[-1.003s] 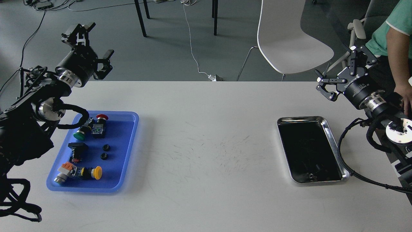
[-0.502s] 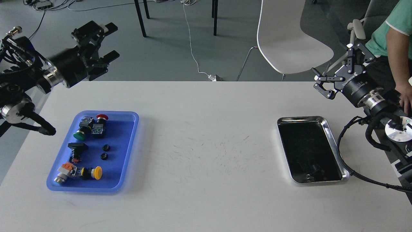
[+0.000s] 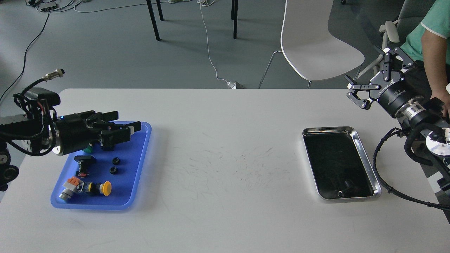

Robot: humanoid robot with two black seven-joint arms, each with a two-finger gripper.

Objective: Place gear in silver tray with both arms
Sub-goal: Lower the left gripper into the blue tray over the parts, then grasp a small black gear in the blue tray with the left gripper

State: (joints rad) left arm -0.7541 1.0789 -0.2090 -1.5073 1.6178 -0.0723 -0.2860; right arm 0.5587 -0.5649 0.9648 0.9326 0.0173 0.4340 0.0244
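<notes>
Left gripper (image 3: 123, 128): fingers spread, nothing between them; arm enters low from the left, lying almost level over the far end of the blue tray (image 3: 140, 165), fingertips pointing right
Right gripper (image 3: 378, 75): fingers spread wide, holding nothing; raised at the table's far right corner, well apart from the silver tray (image 3: 364, 154)
Silver tray: on the white table (image 3: 225, 175), right side, long axis running away from the viewer; dark mirror bottom, nothing but faint reflections seen inside
Blue tray: on the table's left side, well apart from the silver tray. Contents:
- two small black gears (image 3: 114, 165), one just beyond the other, near the tray's middle
- yellow push-button (image 3: 104, 188) with a silver-and-orange body beside it, near end
- black switch part (image 3: 84, 160), left of the gears
- green button (image 3: 87, 149), mostly hidden under the left gripper
Background: white chair (image 3: 316, 42) beyond the table; person in a green shirt (image 3: 432, 31) at the far right edge
</notes>
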